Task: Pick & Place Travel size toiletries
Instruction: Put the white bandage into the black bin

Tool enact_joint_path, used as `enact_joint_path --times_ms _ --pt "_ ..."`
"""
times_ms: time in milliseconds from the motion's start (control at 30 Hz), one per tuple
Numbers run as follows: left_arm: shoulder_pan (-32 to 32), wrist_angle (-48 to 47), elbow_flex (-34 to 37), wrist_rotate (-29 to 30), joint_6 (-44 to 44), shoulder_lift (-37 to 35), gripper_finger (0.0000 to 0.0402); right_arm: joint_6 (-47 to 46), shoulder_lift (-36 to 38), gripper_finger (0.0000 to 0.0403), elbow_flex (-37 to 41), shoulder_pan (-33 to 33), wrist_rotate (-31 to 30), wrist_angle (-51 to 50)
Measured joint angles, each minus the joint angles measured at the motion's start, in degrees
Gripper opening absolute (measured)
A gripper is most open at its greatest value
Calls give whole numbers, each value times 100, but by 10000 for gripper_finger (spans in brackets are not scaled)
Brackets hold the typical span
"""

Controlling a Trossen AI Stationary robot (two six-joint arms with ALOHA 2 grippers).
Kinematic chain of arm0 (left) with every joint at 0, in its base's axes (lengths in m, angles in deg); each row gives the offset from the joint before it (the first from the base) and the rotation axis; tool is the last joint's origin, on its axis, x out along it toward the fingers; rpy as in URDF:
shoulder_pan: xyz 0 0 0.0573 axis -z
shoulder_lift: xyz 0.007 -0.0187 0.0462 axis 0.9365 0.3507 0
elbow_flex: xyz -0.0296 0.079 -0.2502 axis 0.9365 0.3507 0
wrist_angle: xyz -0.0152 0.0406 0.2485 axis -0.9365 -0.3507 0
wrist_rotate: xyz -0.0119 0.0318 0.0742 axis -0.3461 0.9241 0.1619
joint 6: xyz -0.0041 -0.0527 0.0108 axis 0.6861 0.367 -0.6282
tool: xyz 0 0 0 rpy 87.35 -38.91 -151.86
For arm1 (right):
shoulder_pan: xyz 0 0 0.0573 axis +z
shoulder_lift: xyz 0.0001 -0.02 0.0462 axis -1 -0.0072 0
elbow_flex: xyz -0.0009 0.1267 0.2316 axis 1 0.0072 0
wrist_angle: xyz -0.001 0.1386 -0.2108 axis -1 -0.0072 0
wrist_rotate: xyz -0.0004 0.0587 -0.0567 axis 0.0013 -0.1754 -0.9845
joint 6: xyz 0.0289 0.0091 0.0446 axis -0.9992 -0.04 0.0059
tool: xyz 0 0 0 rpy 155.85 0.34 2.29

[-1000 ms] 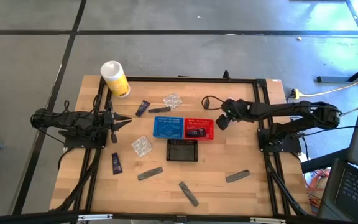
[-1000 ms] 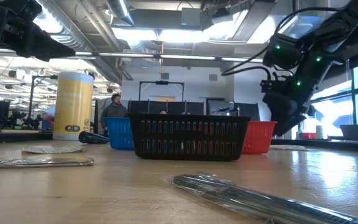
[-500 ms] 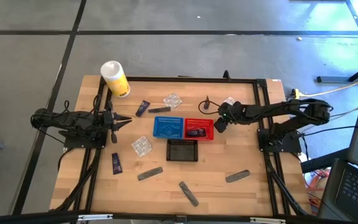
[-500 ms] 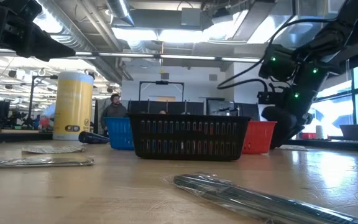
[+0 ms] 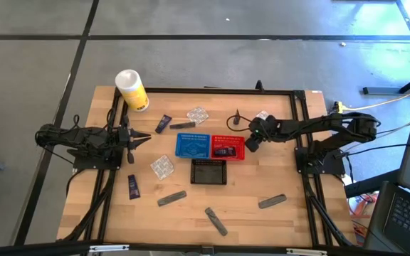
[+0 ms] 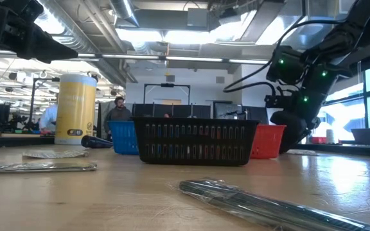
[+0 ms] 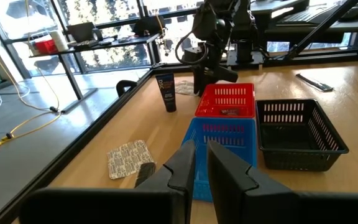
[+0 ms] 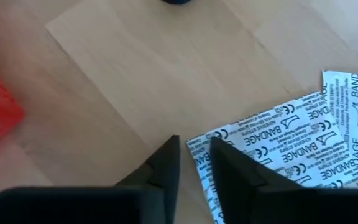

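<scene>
My right gripper (image 8: 194,155) is down at the table just right of the red basket (image 5: 239,147), fingers close together with a narrow gap. They straddle the corner of a white bandage packet (image 8: 278,149) that lies flat on the wood. An upright dark tube (image 7: 165,93) stands just beyond it. Other toiletries lie spread about: a dark tube (image 5: 163,124), clear packets (image 5: 198,114) (image 5: 162,167), a navy tube (image 5: 132,186) and flat wrapped combs. My left gripper (image 5: 142,137) hovers shut at the table's left, holding nothing. My right gripper comes at the bandage packet's corner (image 8: 194,142) from above, one finger (image 8: 166,163) over bare wood and the other (image 8: 235,171) over the packet. The packet lies flat on the table. I cannot tell whether the fingers touch it.
The blue basket (image 5: 192,146) adjoins the red one, which holds a dark item (image 5: 224,151). A black basket (image 5: 209,171) stands nearer. A white-and-yellow canister (image 5: 132,90) stands at the far left corner. Another flat wrapped comb lies near the front edge.
My right gripper has come down from above the table to the tabletop beside the red basket, then stayed there. My left arm has kept still.
</scene>
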Motion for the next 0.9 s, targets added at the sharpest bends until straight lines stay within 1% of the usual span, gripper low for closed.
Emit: enact_joint_path --times_ms 167,233,367,533,700,900 --pt "2 0 1 0 0 -1 38 14 -4 23 6 -74 -46 -38" --pt "1 0 1 0 0 0 38 16 -7 7 9 -77 -82 -46" --pt "0 0 0 0 0 1 36 -26 -7 5 11 -79 -79 -52" --pt "2 0 0 0 0 1 36 -25 78 3 2 -85 71 -81" --pt "1 0 1 2 1 1 37 -26 303 1 -76 -86 427 -378" --pt "2 0 0 2 0 -1 37 -108 546 1 -192 -72 671 -578"
